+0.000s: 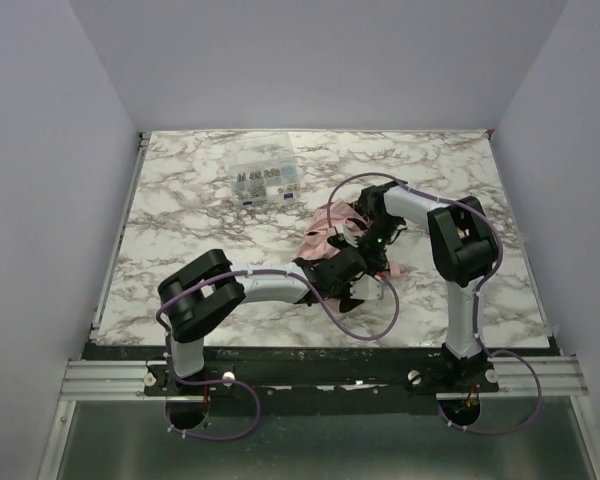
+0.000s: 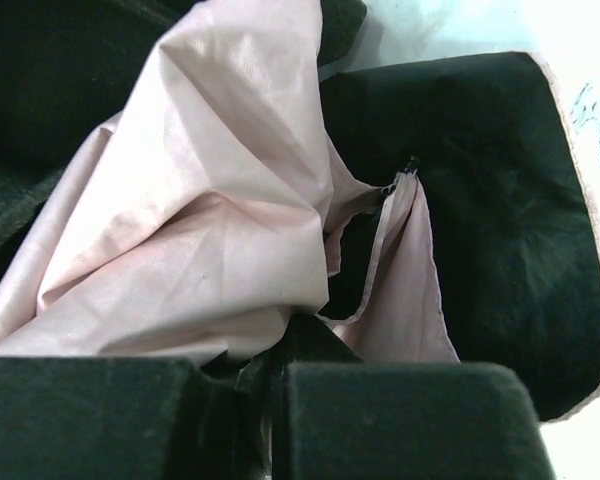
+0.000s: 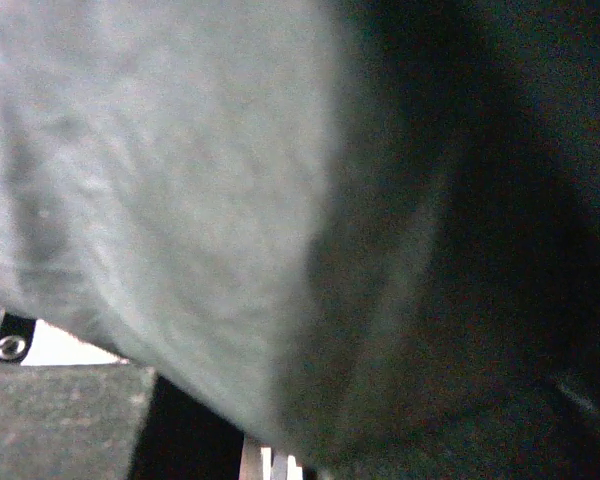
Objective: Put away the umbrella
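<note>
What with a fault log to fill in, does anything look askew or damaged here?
The umbrella is a crumpled heap on the table, its pink fabric bunched, not rolled, with the right gripper pinching a fold. Nothing looks spilled or torn.

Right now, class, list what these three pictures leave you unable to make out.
Umbrella shaft and handle: in the top view the left arm and right arm cover them; both wrist views show only its fabric up close.
Box contents: top view, too small to identify.
Right wrist view: fabric pressed against the lens, blurred, hiding everything beyond it.
</note>
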